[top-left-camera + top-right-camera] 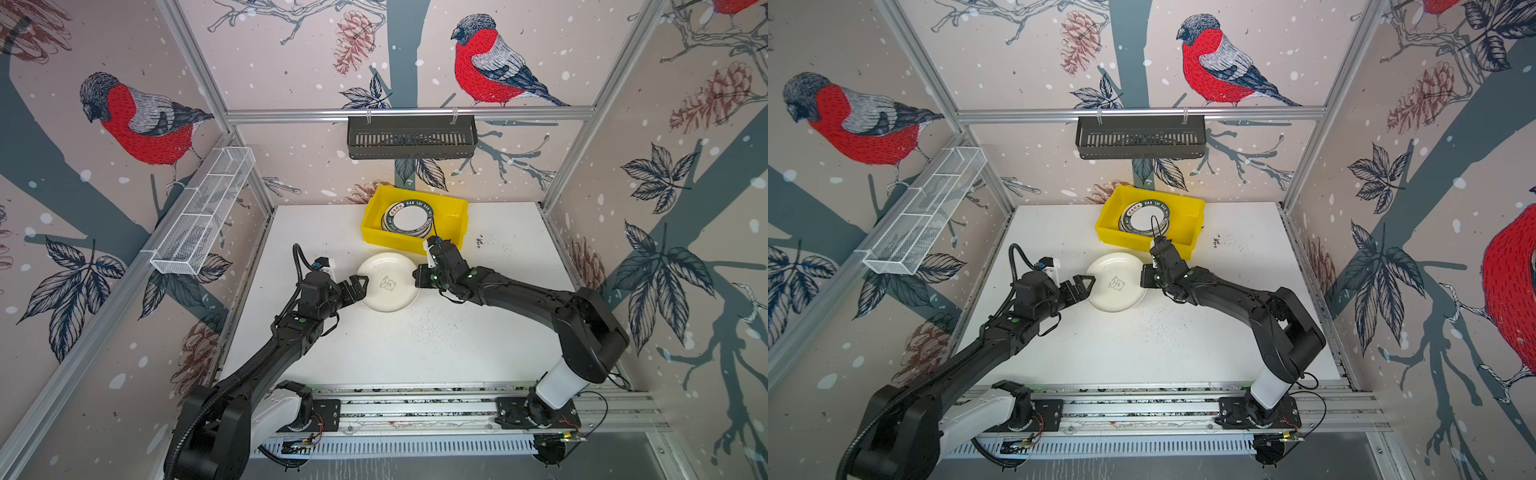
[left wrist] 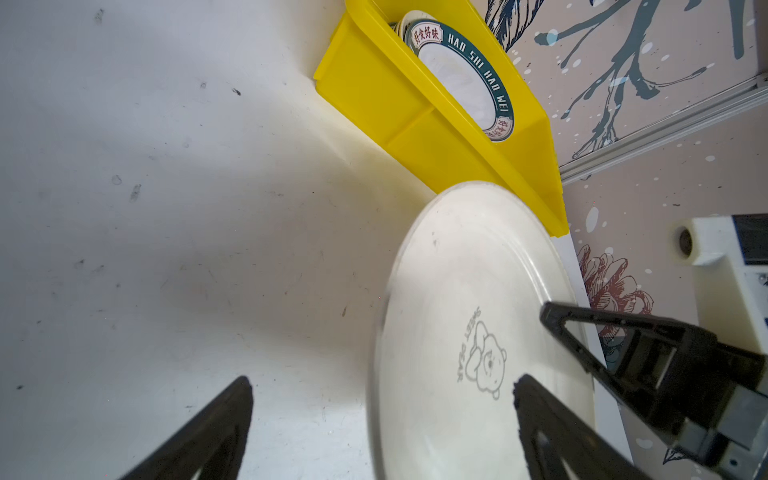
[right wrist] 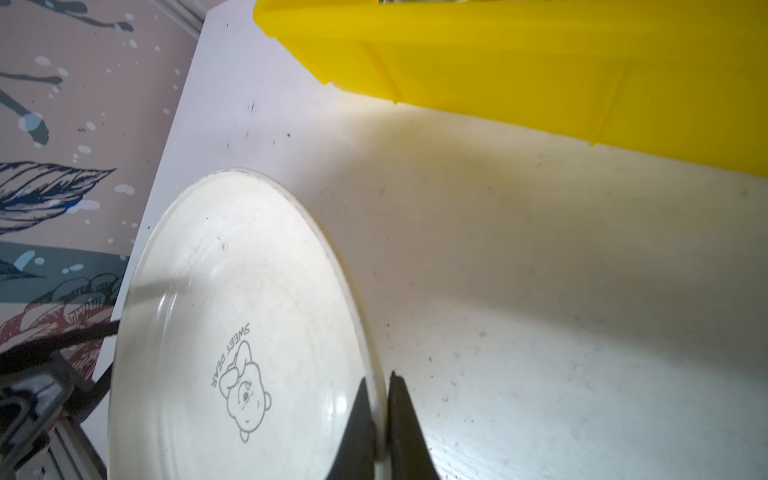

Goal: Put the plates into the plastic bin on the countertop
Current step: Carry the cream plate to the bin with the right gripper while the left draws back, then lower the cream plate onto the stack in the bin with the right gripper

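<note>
A cream plate (image 1: 388,282) (image 1: 1117,282) with a bear motif hangs a little above the white countertop (image 1: 415,345), just in front of the yellow plastic bin (image 1: 374,232) (image 1: 1108,230). My right gripper (image 3: 378,378) (image 1: 417,275) is shut on the plate's (image 3: 232,311) right rim, one finger on each face. My left gripper (image 2: 382,382) (image 1: 360,286) stands open around the plate's (image 2: 465,291) left rim without gripping it. Inside the bin lies a stack of plates (image 1: 409,218) (image 2: 461,70), the top one white with a dark teal lettered rim.
A dark slotted basket (image 1: 411,137) hangs on the back wall. A white wire mesh tray (image 1: 203,212) is fixed to the left wall. Aluminium rails (image 1: 415,407) carry both arm bases along the front edge. Patterned walls close in three sides.
</note>
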